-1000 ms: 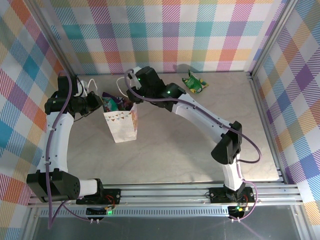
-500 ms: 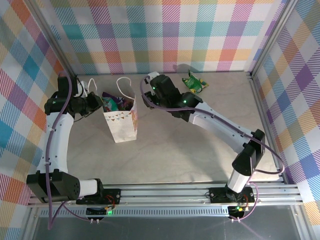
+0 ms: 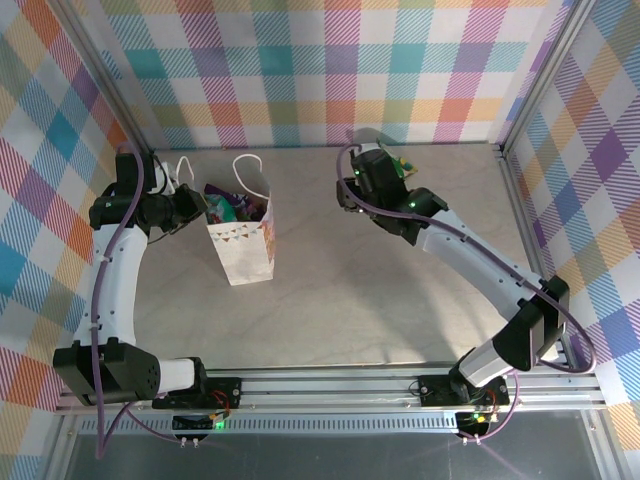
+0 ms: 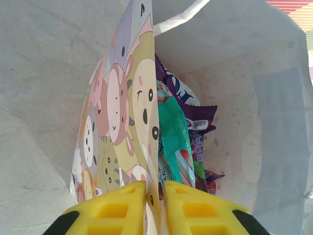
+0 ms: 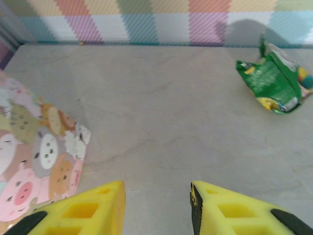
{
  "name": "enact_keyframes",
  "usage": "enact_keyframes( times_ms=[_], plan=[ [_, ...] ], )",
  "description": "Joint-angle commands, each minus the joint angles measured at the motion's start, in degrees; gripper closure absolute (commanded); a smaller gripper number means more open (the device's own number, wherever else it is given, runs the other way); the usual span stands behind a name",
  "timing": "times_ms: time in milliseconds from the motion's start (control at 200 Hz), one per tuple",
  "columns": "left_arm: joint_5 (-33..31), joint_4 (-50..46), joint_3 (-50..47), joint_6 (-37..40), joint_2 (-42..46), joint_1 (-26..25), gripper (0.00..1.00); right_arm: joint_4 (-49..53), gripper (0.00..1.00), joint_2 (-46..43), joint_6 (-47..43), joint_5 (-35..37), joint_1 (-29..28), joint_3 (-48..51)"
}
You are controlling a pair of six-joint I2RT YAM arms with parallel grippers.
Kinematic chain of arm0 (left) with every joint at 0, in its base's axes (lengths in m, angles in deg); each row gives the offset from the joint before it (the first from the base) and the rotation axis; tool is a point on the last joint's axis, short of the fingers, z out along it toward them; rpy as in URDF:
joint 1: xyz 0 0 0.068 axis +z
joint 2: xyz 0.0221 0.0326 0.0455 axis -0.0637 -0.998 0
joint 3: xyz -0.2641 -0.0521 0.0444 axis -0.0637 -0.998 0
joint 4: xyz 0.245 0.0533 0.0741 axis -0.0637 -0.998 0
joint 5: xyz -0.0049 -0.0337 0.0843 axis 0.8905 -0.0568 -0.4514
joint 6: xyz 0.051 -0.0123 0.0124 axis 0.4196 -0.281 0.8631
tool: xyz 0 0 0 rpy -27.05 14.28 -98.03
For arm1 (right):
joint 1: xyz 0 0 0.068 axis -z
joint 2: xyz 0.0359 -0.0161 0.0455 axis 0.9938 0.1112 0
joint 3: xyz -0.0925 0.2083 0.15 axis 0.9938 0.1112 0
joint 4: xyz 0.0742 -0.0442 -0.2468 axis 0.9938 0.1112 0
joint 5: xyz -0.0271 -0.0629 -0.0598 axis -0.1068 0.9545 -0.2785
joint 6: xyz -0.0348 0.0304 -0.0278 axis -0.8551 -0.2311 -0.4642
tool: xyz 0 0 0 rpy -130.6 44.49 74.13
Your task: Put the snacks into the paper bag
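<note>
The left gripper is clamped on one printed wall of the paper bag, with its yellow fingers pressed together on the paper. Just past them, inside the bag, a teal packet and a purple packet stand on edge, with more wrappers deeper down. From above, the bag stands upright at ten o'clock of the middle of the table. The right gripper hangs over bare table with its fingers apart and nothing between them. The bag's corner lies at nine o'clock of it. A green packet lies crumpled at one o'clock, close to the checked back wall.
</note>
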Motion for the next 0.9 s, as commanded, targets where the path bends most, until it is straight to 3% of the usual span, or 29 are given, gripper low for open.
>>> enact_keyframes(
  times_ms=[0,335,650,895],
  plan=[
    [0.88,-0.11,0.2,-0.65,-0.54,-0.15,0.83,-1.04,0.59,-2.69,5.88,0.51,2.67,2.45],
    [0.35,-0.11,1.24,-0.67,-1.64,-0.17,0.82,-1.94,0.53,-5.41,13.6,-1.37,10.56,9.43],
    [-0.35,-0.37,1.23,-0.8,-2.04,-0.27,0.81,-2.45,0.32,-0.25,10.82,-0.58,14.84,8.97],
    [-0.69,-1.01,2.02,-0.32,-2.37,-0.28,0.8,-1.76,0.23,7.68,6.01,3.08,16.36,3.34]
  ],
)
